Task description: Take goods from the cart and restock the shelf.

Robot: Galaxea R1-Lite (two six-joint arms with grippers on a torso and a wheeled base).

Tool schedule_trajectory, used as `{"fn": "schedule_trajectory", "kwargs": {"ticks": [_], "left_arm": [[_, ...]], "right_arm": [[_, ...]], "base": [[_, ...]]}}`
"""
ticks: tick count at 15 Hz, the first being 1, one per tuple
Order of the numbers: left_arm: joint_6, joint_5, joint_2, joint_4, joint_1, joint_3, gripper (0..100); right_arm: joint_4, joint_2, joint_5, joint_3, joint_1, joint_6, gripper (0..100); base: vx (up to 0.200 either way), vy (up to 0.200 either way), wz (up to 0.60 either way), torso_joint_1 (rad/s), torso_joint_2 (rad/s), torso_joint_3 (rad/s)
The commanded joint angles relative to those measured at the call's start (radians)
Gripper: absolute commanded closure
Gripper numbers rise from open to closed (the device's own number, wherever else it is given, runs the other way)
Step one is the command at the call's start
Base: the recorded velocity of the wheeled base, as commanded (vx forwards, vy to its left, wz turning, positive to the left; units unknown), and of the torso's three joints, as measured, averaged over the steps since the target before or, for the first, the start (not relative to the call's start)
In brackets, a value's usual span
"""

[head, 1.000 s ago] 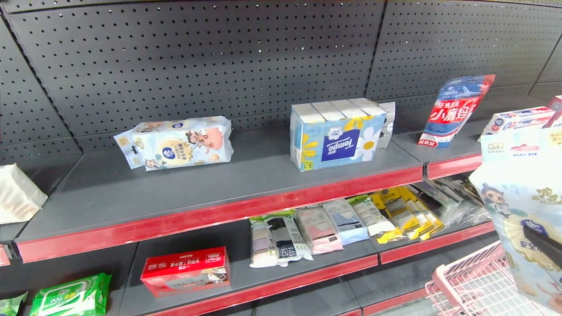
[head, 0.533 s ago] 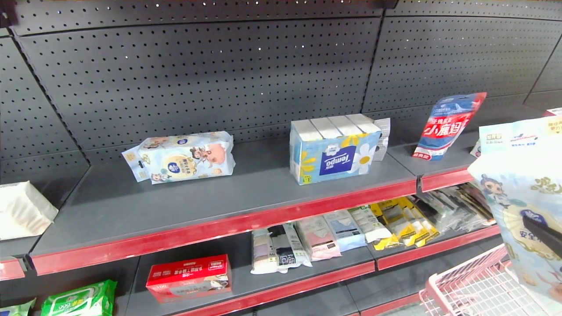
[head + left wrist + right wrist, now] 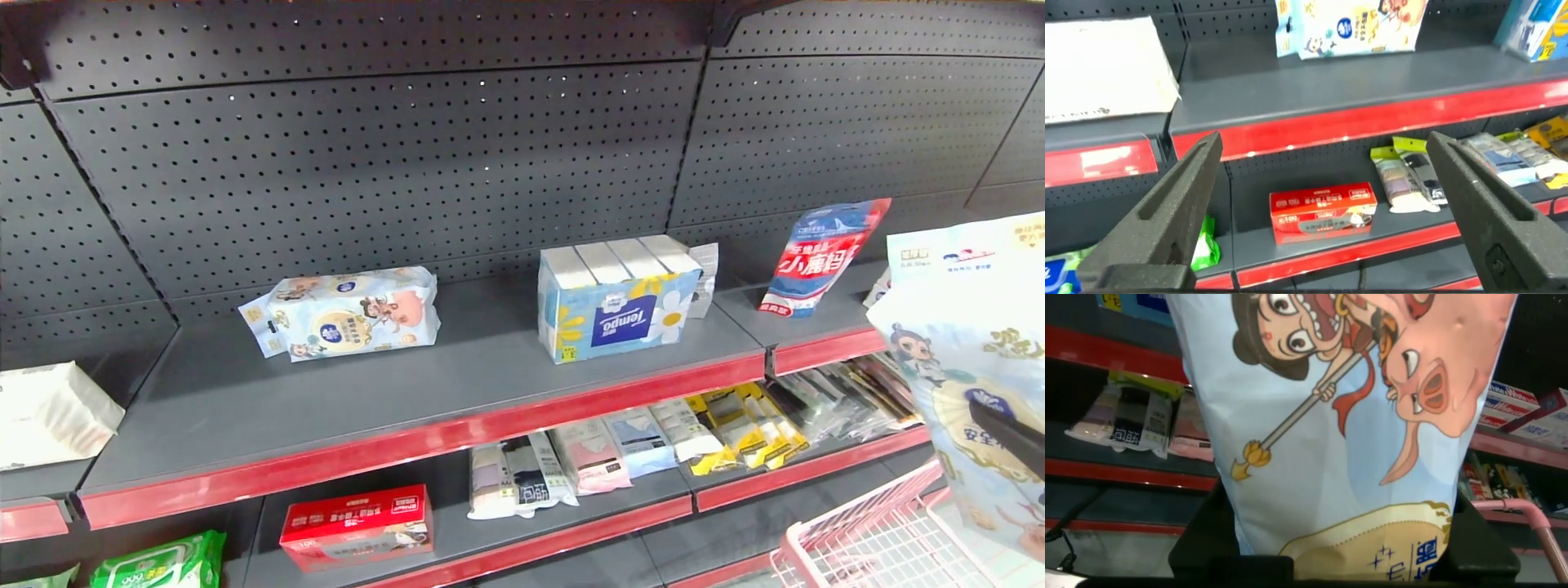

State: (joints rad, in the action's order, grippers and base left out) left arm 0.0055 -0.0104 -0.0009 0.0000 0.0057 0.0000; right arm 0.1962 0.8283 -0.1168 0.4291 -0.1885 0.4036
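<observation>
- White soft pack (image 3: 53, 412): far L, lying on the next bay's board, level w/ the upper board.
- Green wipes pack (image 3: 155, 563): bottom L, on the next bay's board, level w/ the lower board.
- L gripper (image 3: 1323, 145): fingers wide apart, nothing btwn them. It faces the shelf front, low, about level w/ the lower board.
- Shelf (image 3: 457, 384): grey boards w/ red front strips and a dark pegboard back.
- Shelf cartoon pack (image 3: 343, 314): on the upper board, L of centre, lying on its long side toward the back, near the pegboard.
- Red box (image 3: 355, 523): on the lower board, below the shelf cartoon pack, near the front edge.
- Flat packs (image 3: 588, 453): an overlapping row on the lower board, R of the red box. It runs on to the yellow packs (image 3: 739, 420).
- Blue flower tissue multipack (image 3: 616, 310): on the upper board, R of centre, well apart from the shelf cartoon pack.
- Red-blue pouch (image 3: 820, 257): on the R bay's board, upright, tilted back vs the pegboard.
- Held pack (image 3: 967, 351): far R, upright in the air in front of the R bay, not on any board. It has the same cartoon print as the shelf one.
- R gripper (image 3: 1343, 543): clamped on the held pack, one finger each side. In the head view a dark finger (image 3: 1008, 433) lies across the pack's face.
- Cart (image 3: 865, 543): pink wire, bottom R. The held pack's lower end overlaps it in the head view.
</observation>
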Motion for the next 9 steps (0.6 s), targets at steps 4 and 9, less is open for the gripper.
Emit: {"fn": "schedule_trajectory", "kwargs": {"ticks": [4, 9], "left_arm": [[-0.001, 0.0, 0.001, 0.0, 0.0, 0.0, 0], [-0.001, 0.0, 0.001, 0.0, 0.0, 0.0, 0]], "right_arm": [[0.002, 0.017, 0.0, 0.008, 0.0, 0.001, 100], [0.002, 0.026, -0.003, -0.001, 0.001, 0.021, 100]], "base": [[0.0, 0.0, 0.0, 0.168, -0.34, -0.181], [0.0, 0.0, 0.0, 0.092, -0.19, -0.099]]}}
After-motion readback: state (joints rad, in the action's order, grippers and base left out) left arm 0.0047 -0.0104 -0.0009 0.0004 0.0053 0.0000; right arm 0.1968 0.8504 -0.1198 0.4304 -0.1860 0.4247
